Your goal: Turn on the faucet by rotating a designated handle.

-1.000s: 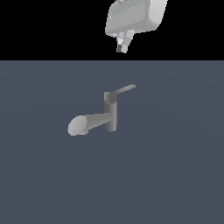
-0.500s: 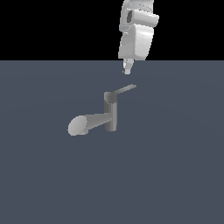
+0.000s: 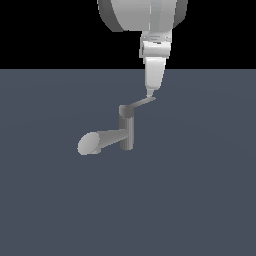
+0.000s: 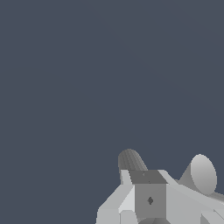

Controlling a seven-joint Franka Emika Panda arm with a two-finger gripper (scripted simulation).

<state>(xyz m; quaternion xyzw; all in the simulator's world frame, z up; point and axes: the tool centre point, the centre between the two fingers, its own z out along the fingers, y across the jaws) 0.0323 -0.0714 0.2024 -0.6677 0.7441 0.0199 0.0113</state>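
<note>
Faucet (image 3: 125,131) sits centre of the exterior view on the flat grey surface (image 3: 200,200): upright post, thick spout (image 3: 97,141) running out toward the exterior view's left with a pale oval end. Handle (image 3: 142,104) is the thin flat bar leaving the post top and angling up toward the exterior view's right, long axis roughly opposite the spout.

Gripper (image 3: 149,93) hangs down from upper centre, tip right at the handle's far free end, touching or just above it; can't separate the two. So the handle lies directly under the tip and stretches away from it toward lower left, back to the post.

Gripper opening: cannot tell. Fingers read as one narrow tapered tip in the exterior view, and nothing looks clamped.

Wrist view: the gripper body (image 4: 150,200) fills the lower right, with the post top and the spout's oval end (image 4: 202,174) peeking past it; handle not clearly picked out.

Judgement: approach about done, next is a sideways push on the lever end to swing it round the post. Risk is sliding off that thin tip.
</note>
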